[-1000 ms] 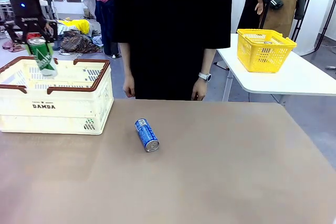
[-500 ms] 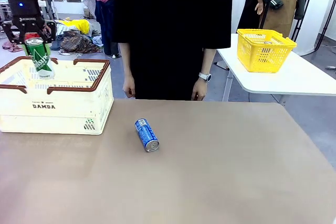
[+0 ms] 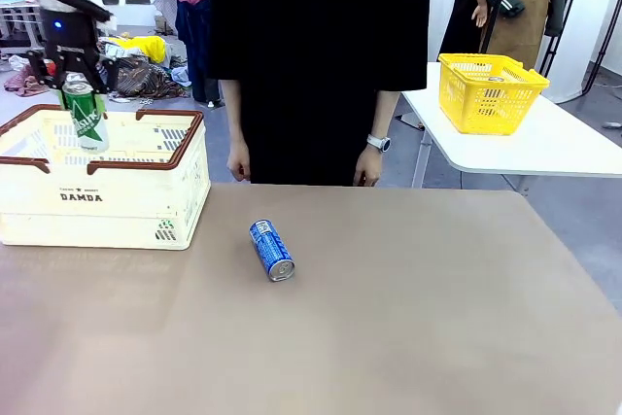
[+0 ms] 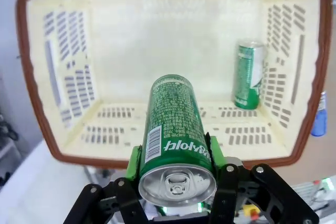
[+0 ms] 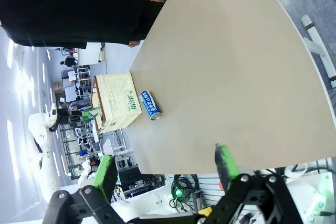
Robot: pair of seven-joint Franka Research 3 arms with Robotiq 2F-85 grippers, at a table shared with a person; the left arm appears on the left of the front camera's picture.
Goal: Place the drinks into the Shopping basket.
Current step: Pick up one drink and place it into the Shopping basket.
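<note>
My left gripper is shut on a green drink can, holding it nearly upright over the back left of the cream Shopping basket. In the left wrist view the held green can sits between the green pads, above the basket's floor. A second green can lies inside the basket against a wall. A blue can lies on its side on the brown table, right of the basket. My right gripper hangs open high above the table, far from the blue can.
A person in black stands at the table's far edge, hands down by the sides. A yellow mesh basket sits on a separate white table at the back right. The brown tabletop is bare right of the blue can.
My left gripper has shifted slightly right and down over the basket with the green can, which now hangs more upright. The blue can has not moved.
</note>
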